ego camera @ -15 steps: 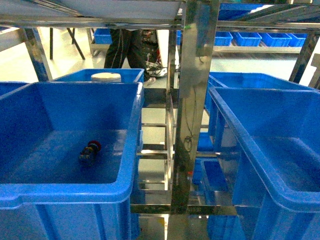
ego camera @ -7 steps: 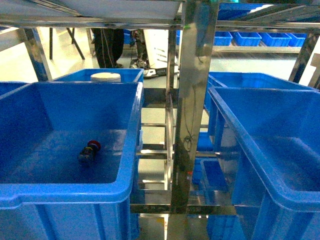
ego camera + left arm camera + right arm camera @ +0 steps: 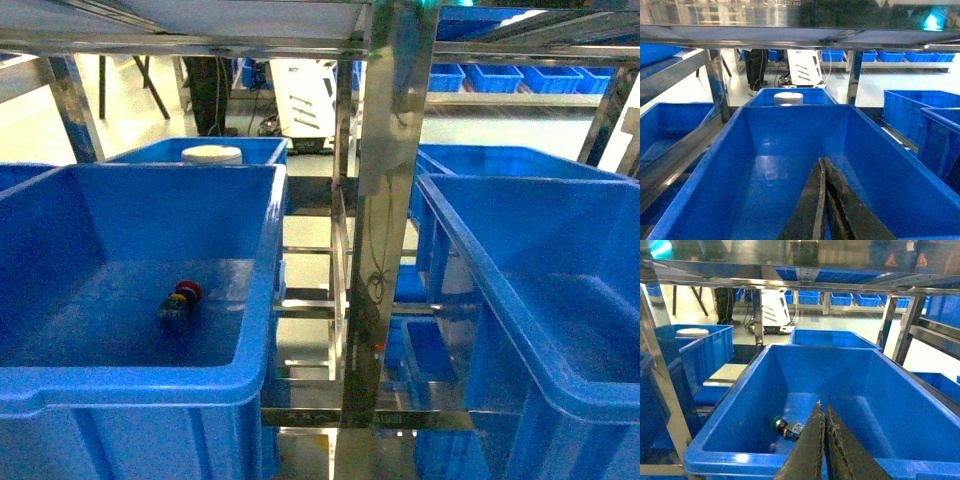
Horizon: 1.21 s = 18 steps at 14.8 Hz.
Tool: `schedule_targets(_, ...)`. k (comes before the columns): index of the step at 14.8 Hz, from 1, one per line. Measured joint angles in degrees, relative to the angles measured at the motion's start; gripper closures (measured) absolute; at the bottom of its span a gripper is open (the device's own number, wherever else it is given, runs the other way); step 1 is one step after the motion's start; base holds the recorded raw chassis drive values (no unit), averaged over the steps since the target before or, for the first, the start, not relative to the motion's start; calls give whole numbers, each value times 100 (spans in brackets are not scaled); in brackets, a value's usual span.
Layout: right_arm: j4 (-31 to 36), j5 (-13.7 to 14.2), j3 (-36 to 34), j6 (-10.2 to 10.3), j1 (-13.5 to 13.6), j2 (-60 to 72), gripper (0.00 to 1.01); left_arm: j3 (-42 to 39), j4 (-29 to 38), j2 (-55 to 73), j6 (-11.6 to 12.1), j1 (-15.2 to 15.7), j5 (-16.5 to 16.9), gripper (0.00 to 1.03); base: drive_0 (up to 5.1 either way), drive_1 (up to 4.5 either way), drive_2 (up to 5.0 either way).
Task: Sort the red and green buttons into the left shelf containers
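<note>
Left gripper: dark, rough-edged fingers pressed together with nothing between them, poised over the near end of a deep blue bin in the left wrist view.
Right gripper: jaws likewise together and empty, hanging above the near rim of another bin in the right wrist view.
Left bin: smooth bright-blue plastic, rectangular, thick flanged rim, glossy floor that catches the light.
Red button: lies on its side on the left bin's floor, red domed cap at the upper right, dark collar and blocky base behind it.
Right bin: same moulded blue plastic; its floor holds the other piece.
Green button: tipped on its side near the front of the right bin's floor, green cap pointing left, just beside the right gripper's fingers in that view.
Shelf upright: polished steel post between the two bins, blocking part of the aisle beyond.
White lid: round, pale, sitting atop a blue bin behind the left one.
Background: steel racks with rows of small blue trays; a person's dark trouser legs beside a white machine on the pale floor.
</note>
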Motion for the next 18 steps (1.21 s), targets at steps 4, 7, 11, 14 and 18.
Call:
schedule_targets(4,-1139,0,4,0,0,-1128,99,-133,-337,-516,0,0,-2,101,0,0,0)
schedule_targets(7,-1156,0,2,0,0,-1119,99,-267,-463,-868,11,0,2,101,0,0,0)
schedule_targets(11,-1176,2,4,0,0,-1119,99,-264,-931,-1263,11,0,4,101,0,0,0)
schedule_targets(14,-1169,-4,4,0,2,-1119,99,-264,-1823,-2122,17,11,11,101,0,0,0)
schedule_targets(18,-1176,11,4,0,0,-1119,99,-262,-1810,-2122,33,0,2,101,0,0,0)
